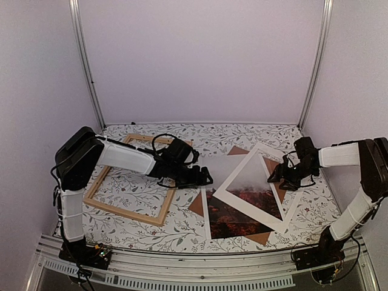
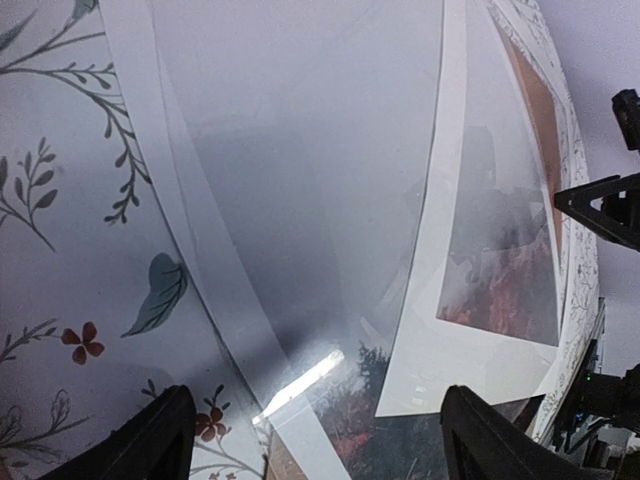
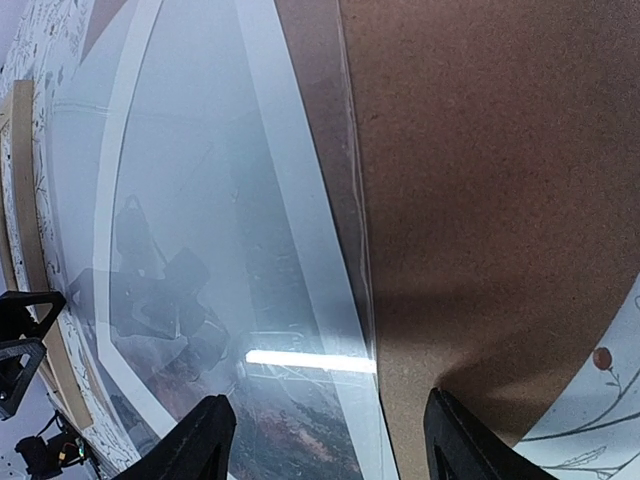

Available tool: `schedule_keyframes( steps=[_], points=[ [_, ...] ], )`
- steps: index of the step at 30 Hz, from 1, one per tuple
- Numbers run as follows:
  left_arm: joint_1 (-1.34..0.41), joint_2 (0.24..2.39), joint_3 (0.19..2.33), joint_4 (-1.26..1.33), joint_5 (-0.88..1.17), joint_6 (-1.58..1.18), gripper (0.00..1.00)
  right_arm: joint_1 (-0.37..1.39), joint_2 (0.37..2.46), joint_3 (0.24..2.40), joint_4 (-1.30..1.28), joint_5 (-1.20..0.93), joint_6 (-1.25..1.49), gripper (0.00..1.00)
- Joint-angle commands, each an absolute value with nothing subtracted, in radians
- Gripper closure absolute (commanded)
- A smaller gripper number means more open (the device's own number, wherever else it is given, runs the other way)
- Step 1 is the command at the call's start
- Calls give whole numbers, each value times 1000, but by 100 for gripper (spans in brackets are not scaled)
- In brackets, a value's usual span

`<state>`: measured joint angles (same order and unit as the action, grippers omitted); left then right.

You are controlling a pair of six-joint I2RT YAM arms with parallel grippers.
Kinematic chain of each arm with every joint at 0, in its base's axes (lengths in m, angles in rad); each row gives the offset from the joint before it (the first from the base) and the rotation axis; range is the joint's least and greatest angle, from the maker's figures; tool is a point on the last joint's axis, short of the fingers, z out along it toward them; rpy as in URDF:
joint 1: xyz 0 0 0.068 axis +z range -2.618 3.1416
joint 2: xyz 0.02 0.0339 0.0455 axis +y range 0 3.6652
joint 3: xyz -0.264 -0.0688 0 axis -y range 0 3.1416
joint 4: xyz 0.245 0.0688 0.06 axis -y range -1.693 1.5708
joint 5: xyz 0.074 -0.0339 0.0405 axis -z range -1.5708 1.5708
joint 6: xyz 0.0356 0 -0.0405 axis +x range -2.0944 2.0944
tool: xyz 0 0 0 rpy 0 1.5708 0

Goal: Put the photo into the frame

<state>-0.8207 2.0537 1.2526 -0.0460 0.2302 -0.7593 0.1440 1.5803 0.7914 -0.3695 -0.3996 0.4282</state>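
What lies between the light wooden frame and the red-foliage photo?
Top view: floral tablecloth, a brown backing board's corner, and the left arm's fingers, open, over them.

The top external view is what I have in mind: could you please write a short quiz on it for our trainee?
1. True or false: the photo already lies inside the wooden frame.
2. What lies over part of the photo? A: the white mat; B: a cloth; C: the wooden frame.
3. Which hand is nearer the wooden frame?
Key: 1 false; 2 A; 3 the left hand.
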Motion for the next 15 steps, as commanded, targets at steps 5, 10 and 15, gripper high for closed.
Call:
schedule_keyframes(
  steps=[5, 10, 15],
  points=[
    [-837, 2083, 1221, -96, 269, -767, 14, 149, 1694, 859, -350, -479, 407, 31],
    [-830, 2096, 1179, -22, 348, -820, 14, 149, 1720, 862, -342, -522, 412, 31],
    [-828, 2114, 1161, 45, 403, -878, 15, 149, 1719, 853, -321, -549, 433, 32]
  ],
)
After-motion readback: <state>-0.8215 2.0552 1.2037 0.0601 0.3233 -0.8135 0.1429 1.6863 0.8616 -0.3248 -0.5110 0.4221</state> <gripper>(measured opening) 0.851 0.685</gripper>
